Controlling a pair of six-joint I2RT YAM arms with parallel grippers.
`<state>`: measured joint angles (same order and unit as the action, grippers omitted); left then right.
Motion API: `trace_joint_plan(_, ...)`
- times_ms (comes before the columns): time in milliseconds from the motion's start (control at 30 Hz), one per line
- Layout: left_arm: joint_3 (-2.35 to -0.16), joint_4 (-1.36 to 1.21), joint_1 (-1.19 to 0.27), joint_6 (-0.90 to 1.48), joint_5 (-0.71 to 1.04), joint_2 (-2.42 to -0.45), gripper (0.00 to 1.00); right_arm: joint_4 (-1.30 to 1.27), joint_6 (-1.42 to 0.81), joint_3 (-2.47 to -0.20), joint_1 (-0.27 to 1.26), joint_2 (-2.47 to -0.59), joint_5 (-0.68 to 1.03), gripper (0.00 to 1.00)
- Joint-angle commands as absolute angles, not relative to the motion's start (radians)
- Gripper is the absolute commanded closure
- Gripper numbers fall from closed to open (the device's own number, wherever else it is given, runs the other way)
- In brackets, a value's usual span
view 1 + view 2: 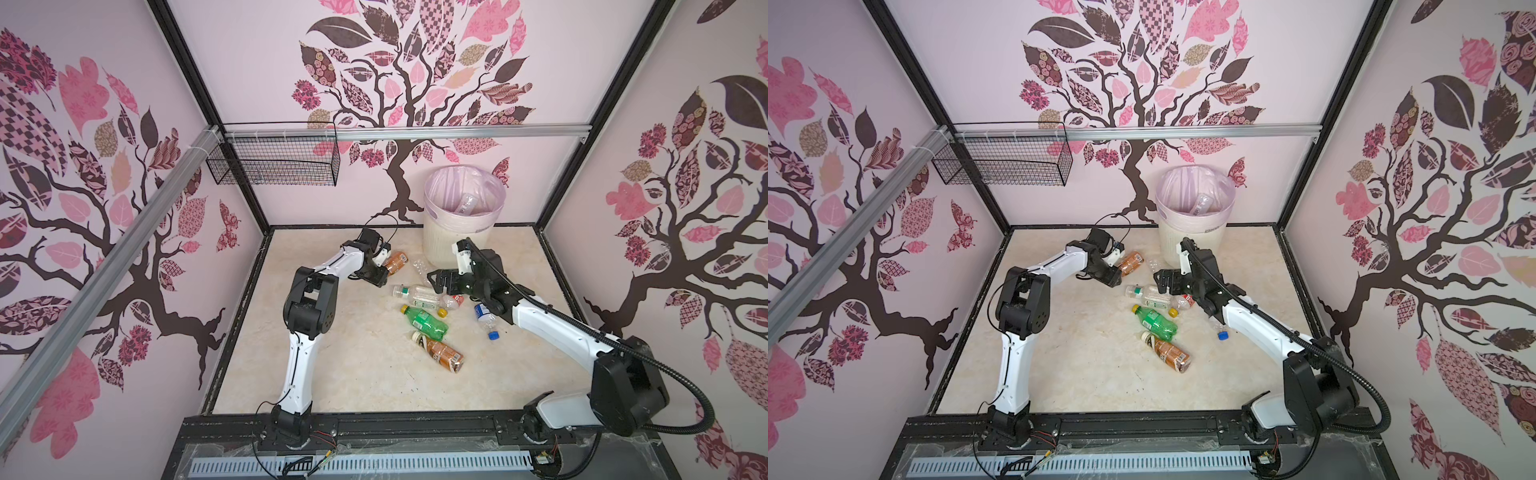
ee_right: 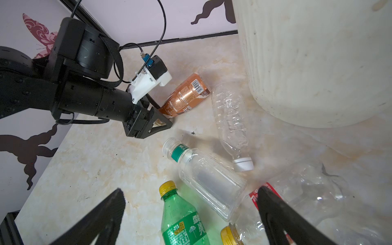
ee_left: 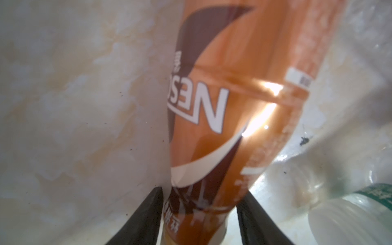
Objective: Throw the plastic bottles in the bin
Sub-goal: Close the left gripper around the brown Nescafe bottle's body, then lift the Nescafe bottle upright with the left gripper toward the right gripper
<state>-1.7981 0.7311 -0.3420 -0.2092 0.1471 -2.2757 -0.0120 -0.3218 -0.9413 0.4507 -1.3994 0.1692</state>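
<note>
My left gripper (image 3: pixel 203 189) has its fingers (image 3: pixel 144 216) on either side of the neck of a brown Nescafé bottle (image 3: pixel 233 84) lying on the table (image 1: pixel 374 374). I cannot tell whether they are pinching it. My right gripper (image 2: pixel 191 189) hangs with its jaws wide apart over the cluster mid-table. I count seven plastic bottles on the table: two brown-labelled, one green bottle (image 1: pixel 424 321) and four clear. An eighth bottle (image 1: pixel 466 204) lies inside the bin (image 1: pixel 440 245) at the table's far edge.

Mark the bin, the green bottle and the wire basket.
bin (image 1: pixel 438 239): in a top view, on its ribbed cream side wall.
green bottle (image 1: pixel 423 318): in a top view, on its label.
wire basket (image 1: pixel 282 166): in a top view, on its front mesh.
</note>
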Motion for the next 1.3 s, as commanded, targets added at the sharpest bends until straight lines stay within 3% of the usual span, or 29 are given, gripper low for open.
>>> trace_joint_plan(0,-1.836,0.736,-0.342,-0.211,0.167,-2.299,0.49,-0.012,-0.325,-0.95,0.456,-1.38,0.169,0.01)
trace_joint_plan(167,-1.82,0.731,-0.346,-0.185,0.193,-2.288,0.61,-0.013,-0.326,-0.947,0.455,-1.374,0.167,0.01)
trace_joint_plan(433,-1.666,0.624,-0.389,-0.078,0.257,-2.148,0.66,-0.013,-0.335,-0.96,0.455,-1.379,0.18,0.01)
trace_joint_plan(1033,-1.288,0.295,-0.33,0.308,0.458,-1.585,0.64,-0.011,-0.537,-1.19,0.456,-1.383,0.259,0.01)
trace_joint_plan(1267,-1.13,0.161,-0.45,0.37,0.462,-1.481,0.63,-0.048,-0.634,-1.27,0.457,-1.44,0.312,0.01)
